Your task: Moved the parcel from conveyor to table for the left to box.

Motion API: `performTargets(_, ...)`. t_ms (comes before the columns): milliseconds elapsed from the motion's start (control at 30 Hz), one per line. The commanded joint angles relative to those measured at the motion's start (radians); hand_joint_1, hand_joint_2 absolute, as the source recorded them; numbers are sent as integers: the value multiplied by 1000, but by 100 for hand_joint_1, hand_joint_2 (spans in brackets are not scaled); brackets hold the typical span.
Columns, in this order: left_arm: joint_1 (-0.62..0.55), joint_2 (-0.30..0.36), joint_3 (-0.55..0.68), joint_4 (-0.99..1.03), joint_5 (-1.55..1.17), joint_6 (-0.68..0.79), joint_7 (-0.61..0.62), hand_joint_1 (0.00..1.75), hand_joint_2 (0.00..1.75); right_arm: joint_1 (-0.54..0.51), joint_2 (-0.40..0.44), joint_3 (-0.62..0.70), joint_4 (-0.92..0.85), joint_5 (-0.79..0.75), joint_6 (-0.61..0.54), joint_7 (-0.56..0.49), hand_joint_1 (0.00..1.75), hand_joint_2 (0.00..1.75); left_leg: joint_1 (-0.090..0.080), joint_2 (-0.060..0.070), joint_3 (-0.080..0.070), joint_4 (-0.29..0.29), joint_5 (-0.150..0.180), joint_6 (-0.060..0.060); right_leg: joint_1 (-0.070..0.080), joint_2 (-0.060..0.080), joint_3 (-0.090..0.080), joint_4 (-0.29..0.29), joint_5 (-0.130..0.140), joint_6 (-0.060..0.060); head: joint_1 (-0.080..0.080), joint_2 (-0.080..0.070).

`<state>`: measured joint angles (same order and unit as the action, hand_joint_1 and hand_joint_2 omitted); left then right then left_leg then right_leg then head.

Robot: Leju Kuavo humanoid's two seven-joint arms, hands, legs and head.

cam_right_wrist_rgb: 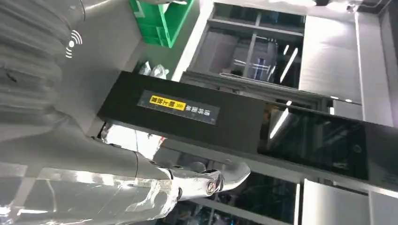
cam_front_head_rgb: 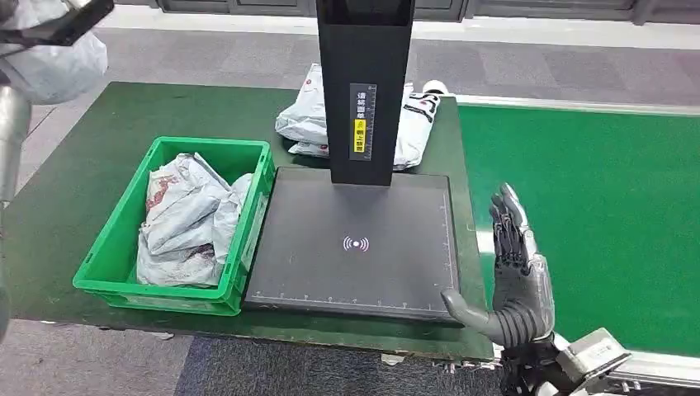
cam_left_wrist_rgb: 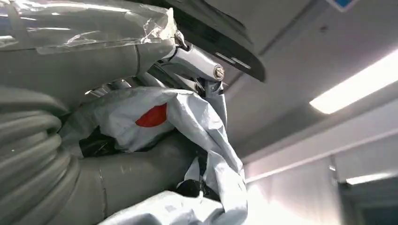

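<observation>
Green crate [cam_front_head_rgb: 252,177] at the table's left, stuffed with crumpled grey mailers [cam_front_head_rgb: 186,219] marked in red. Beside it, touching its right wall, a flat black scanner pad [cam_front_head_rgb: 355,243] with a black upright post [cam_front_head_rgb: 363,91] bearing a yellow label. Behind the post, another grey-and-white mailer [cam_front_head_rgb: 307,124] lying on the dark green table [cam_front_head_rgb: 82,165]. To the right, the bright green conveyor belt [cam_front_head_rgb: 594,198] — bare green where visible. Grey floor beyond; ceiling strip lights [cam_left_wrist_rgb: 352,86] overhead. Raised at upper left, the left hand [cam_left_wrist_rgb: 117,178] gripping the parcel [cam_left_wrist_rgb: 155,117] — grey plastic with a red patch. Right hand [cam_front_head_rgb: 516,276] upright over the gap between table and belt, fingers straight, thumb out, holding nothing.
</observation>
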<state>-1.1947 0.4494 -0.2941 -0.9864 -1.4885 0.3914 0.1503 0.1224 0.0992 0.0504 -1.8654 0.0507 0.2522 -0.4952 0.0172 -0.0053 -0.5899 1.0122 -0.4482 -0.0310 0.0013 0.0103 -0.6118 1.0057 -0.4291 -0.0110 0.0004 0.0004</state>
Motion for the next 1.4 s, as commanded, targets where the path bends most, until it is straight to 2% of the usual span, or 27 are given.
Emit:
performTargets(33, -285, 10, -53, 251, -62, 4, -15, 175, 175, -52, -27, 40, 77, -8, 6, 16, 0, 175, 1, 0, -2, 3, -1, 1, 2, -1, -1, 1, 0, 1, 0, 0)
performTargets(100, -282, 8, -52, 259, -60, 13, -5, 175, 175, -51, -27, 40, 77, -9, 7, 16, 0, 175, 1, 1, -2, 2, -1, 1, 2, 0, -1, 1, 0, 0, 0, 0)
performTargets(133, -353, 19, -62, 349, -59, -31, 11, 175, 175, -32, -14, 26, 63, -7, 2, 16, 0, 175, 1, 1, 0, 1, -1, 1, 1, 0, 0, 0, 0, 1, 0, 0)
performTargets(167, -353, 19, -62, 349, -59, -31, 11, 175, 175, -32, -14, 26, 63, -7, 2, 16, 0, 175, 0, 1, 1, 0, -1, 1, 1, 0, 1, -1, 0, 1, 0, 0)
performTargets(233, -378, -10, -61, 416, -45, -73, 16, 175, 175, -23, -1, 5, 43, -6, 3, 21, 0, 175, 1, 1, -1, 2, -1, 1, 0, 0, 0, 0, 0, 0, 0, 0)
performTargets(333, -337, -57, -57, 429, -14, -96, 17, 175, 175, -11, 4, -15, 30, -2, 4, 26, 0, 175, 1, -2, 0, 0, 0, 1, -1, -4, 1, 0, -1, 0, 0, 0)
performTargets(533, -322, -50, -61, 417, -11, -91, 27, 175, 175, -6, 6, -16, 30, 0, 8, 26, 0, 175, 1, -2, 0, 0, 0, 0, -1, -3, 1, 0, 0, 0, 0, 0)
performTargets(667, -290, -86, -78, 386, 18, -141, 7, 175, 175, 1, 11, -31, 25, 9, 9, 24, 0, 175, 1, -2, 0, 0, 0, 0, -1, -3, 0, 0, 0, 0, 0, 0)
performTargets(833, -270, -92, -90, 360, 20, -149, 11, 175, 175, 5, 12, -38, 24, 10, 12, 22, 0, 175, 0, -3, 0, 0, 0, 0, -1, -5, 1, -1, -1, 0, 0, 0)
performTargets(967, -231, -113, -99, 297, 99, -237, -21, 175, 175, 13, 16, -57, 21, 23, 15, 20, 0, 175, 1, -2, 0, 0, 0, 0, -2, -3, 0, -1, 0, 0, 0, 0)
performTargets(1100, -169, -121, -126, 224, 243, -387, -66, 175, 175, 17, 17, -77, 31, 26, 31, 14, 0, 175, 0, -3, 0, -1, 1, 0, -2, -5, 1, -1, 0, 0, 0, 0)
performTargets(1200, -139, -125, -157, 187, 317, -433, -84, 175, 175, 14, 14, -85, 40, 29, 42, 11, 0, 175, 0, -3, 0, -1, 1, 0, -2, -4, 0, -1, 0, 0, 0, 0)
performTargets(1400, -142, -134, -207, 145, 477, -553, -118, 175, 175, 43, 18, -100, 22, 25, 38, 8, 0, 175, 1, -4, -1, 0, 1, 0, -2, -5, 0, -1, 0, 0, 0, 0)
